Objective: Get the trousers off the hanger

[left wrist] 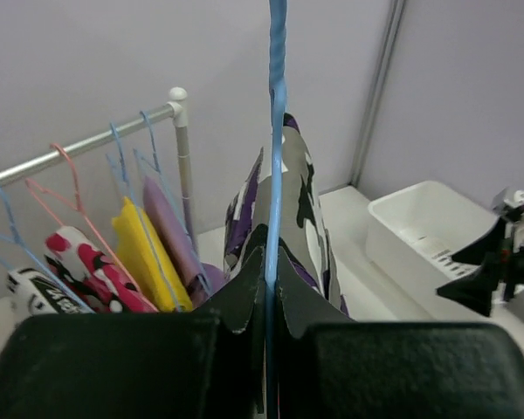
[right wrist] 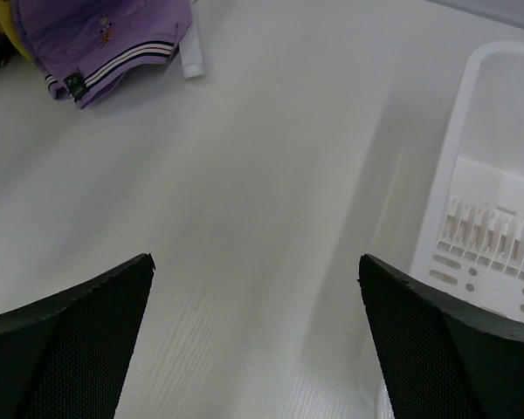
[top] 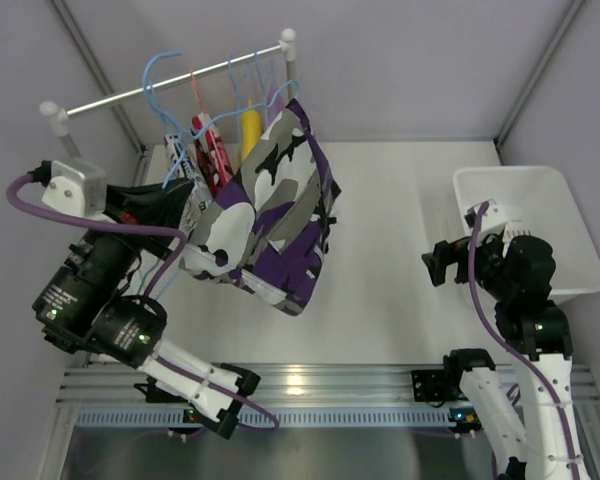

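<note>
Trousers (top: 270,220) hang on hanger (left wrist: 277,131) above table (top: 380,300), cloth touching left gripper (left wrist: 266,349), which is clamped on the hanger wire; right gripper (right wrist: 255,262) spread wide, empty, well apart beside white bin (right wrist: 506,218).

Our left arm (top: 100,290) is folded out to our left with the wrist raised. The left gripper (left wrist: 268,319) is clamped tight on the hanger (left wrist: 278,131) wire. Our right arm (top: 530,330) stands upright on our right, wrist bent inward. The right gripper (right wrist: 255,262) has its jaws wide apart, empty and facing inward.
</note>
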{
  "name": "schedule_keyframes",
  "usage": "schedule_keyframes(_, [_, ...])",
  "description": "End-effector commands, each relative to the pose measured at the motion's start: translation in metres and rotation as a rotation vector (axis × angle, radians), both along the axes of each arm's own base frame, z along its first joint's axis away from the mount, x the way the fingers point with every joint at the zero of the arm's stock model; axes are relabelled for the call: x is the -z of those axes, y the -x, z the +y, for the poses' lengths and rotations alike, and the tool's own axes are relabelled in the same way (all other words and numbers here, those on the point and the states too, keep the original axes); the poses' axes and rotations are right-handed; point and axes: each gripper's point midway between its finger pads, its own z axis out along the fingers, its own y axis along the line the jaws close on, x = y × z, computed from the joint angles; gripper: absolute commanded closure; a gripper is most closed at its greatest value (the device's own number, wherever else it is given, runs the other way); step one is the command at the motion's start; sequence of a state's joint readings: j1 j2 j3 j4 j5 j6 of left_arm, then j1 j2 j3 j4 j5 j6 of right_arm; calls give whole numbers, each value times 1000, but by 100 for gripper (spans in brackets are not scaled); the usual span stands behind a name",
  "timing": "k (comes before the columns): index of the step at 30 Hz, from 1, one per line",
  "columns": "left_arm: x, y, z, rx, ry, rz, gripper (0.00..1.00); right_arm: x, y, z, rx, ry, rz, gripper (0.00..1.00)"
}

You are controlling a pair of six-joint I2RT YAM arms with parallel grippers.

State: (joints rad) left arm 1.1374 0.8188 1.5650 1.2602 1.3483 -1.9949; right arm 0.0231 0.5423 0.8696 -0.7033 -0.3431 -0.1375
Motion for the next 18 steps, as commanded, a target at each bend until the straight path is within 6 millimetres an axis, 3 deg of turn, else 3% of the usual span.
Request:
schedule_keyframes(1, [-33, -2, 20, 148, 544, 135, 100, -6, -3, -2, 17, -10, -7, 0])
schedule_keyframes(2, [-32, -7, 28, 151, 582, 159, 100, -5, -3, -2, 16, -10, -2, 0])
schedule_keyframes(3, [-30, -16, 43, 178, 737, 260, 100, -3, -3, -2, 14, -10, 4, 1])
schedule_keyframes(5, [-20, -35, 64, 171, 786, 303, 100, 0, -4, -2, 17, -12, 11, 1])
schedule_keyframes(7, [-11, -47, 66, 235, 848, 392, 100, 4, -5, -2, 16, -13, 22, 0])
schedule_keyframes(9, [-6, -48, 58, 300, 854, 424, 100, 5, -8, -2, 20, -12, 23, 0])
schedule_keyframes(15, [-35, -15, 30, 425, 778, 359, 100, 9, -9, -6, 37, 5, 32, 1])
schedule_keyframes(18, [-42, -20, 32, 439, 818, 405, 100, 12, -11, -7, 43, 6, 39, 1])
